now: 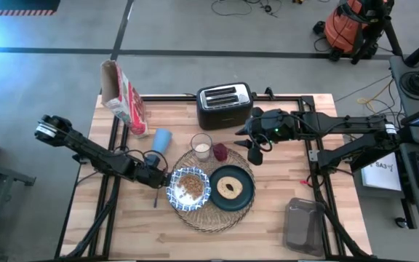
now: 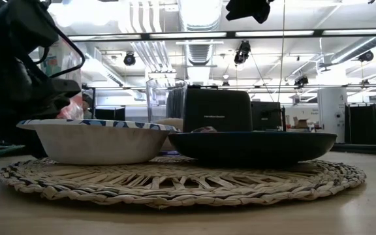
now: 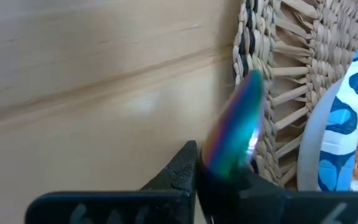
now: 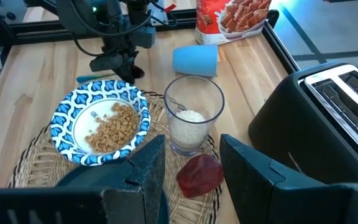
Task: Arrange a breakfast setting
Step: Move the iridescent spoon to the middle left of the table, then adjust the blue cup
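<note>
A round woven straw placemat (image 1: 213,218) bears a blue-and-white bowl (image 1: 188,188) with cereal and a dark teal plate (image 1: 233,191) with a ring-shaped bread. A glass of milk (image 1: 201,145) and a small dark-red item (image 1: 219,151) stand at its far edge. My left gripper (image 1: 155,177) is low at the bowl's left side, shut on an iridescent spoon (image 3: 235,137). My right gripper (image 1: 253,154) is open and empty, high above the table near the red item (image 4: 199,174). My left gripper pinches the spoon between its two fingers (image 3: 185,165). A shiny part of the spoon (image 3: 244,106) sticks out past the fingertips over the placemat's left edge (image 3: 253,68). A thin blue part (image 1: 155,199) reaches toward the table's near edge. Whether the spoon touches the table, I cannot tell.
A black-and-silver toaster (image 1: 224,104) stands at the far edge. A small blue cup (image 1: 162,140) lies beside a cereal box (image 1: 126,98) at the far left. A clear lidded container (image 1: 304,225) sits at the near right. Bare wood shows at the near left.
</note>
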`<state>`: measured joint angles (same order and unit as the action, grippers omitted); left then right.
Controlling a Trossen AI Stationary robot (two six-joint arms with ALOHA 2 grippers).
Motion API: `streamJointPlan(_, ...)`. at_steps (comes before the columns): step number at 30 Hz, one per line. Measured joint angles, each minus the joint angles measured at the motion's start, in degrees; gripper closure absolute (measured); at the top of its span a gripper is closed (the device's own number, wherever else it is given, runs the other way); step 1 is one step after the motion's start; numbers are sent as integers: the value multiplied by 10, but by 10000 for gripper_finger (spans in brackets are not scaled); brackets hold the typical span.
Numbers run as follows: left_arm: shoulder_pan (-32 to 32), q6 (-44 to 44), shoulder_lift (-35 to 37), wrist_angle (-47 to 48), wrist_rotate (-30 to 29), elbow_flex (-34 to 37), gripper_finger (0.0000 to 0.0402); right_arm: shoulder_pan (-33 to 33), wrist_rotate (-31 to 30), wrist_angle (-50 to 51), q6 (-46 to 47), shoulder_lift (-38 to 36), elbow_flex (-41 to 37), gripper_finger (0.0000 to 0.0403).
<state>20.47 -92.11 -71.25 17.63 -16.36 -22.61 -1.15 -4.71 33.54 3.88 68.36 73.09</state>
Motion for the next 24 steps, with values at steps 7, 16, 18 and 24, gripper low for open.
streamJointPlan(7, 0, 11, -1, -5, 1, 0, 356, 0, 0, -8, 0, 0, -7, 262)
streamJointPlan(16, -1, 34, -1, -3, 10, 0, 326, 0, -1, -17, -2, 0, -20, 262)
streamJointPlan(18, -1, 48, 3, -1, 16, 0, 325, 0, -1, -17, -3, 0, -20, 262)
streamJointPlan(24, -2, 79, 33, 49, 38, -3, 324, 0, -2, -26, -3, 0, -20, 262)
